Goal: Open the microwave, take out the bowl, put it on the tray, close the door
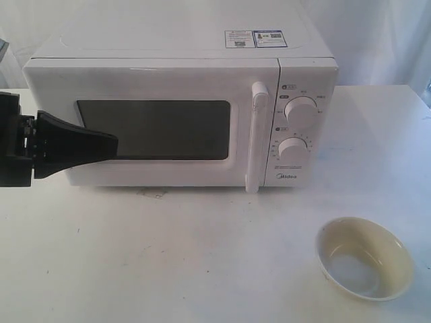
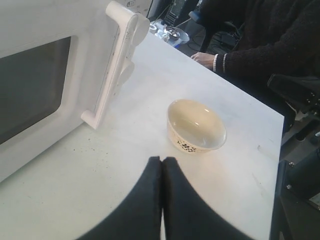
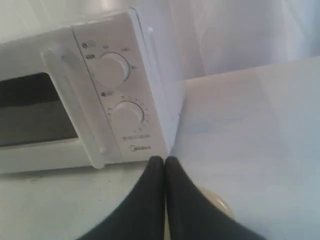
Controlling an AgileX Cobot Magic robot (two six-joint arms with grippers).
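Note:
The white microwave (image 1: 182,114) stands at the back of the table, its door (image 1: 155,74) flush with the front and the bar handle (image 1: 257,138) beside the two knobs (image 1: 300,113). The cream-yellow bowl (image 1: 364,258) sits empty on the bare table at the front right; no tray shows. My left gripper (image 1: 116,143) is shut and empty, hovering in front of the door's dark window at the left. In the left wrist view its fingertips (image 2: 162,160) point toward the bowl (image 2: 196,125). My right gripper (image 3: 164,160) is shut, empty, off to the side of the bowl, facing the knob panel (image 3: 127,115).
A person in a dark sweater (image 2: 260,40) sits past the table's far edge in the left wrist view, with dark equipment (image 2: 300,170) beside the table. White cloth hangs behind the microwave (image 3: 100,100).

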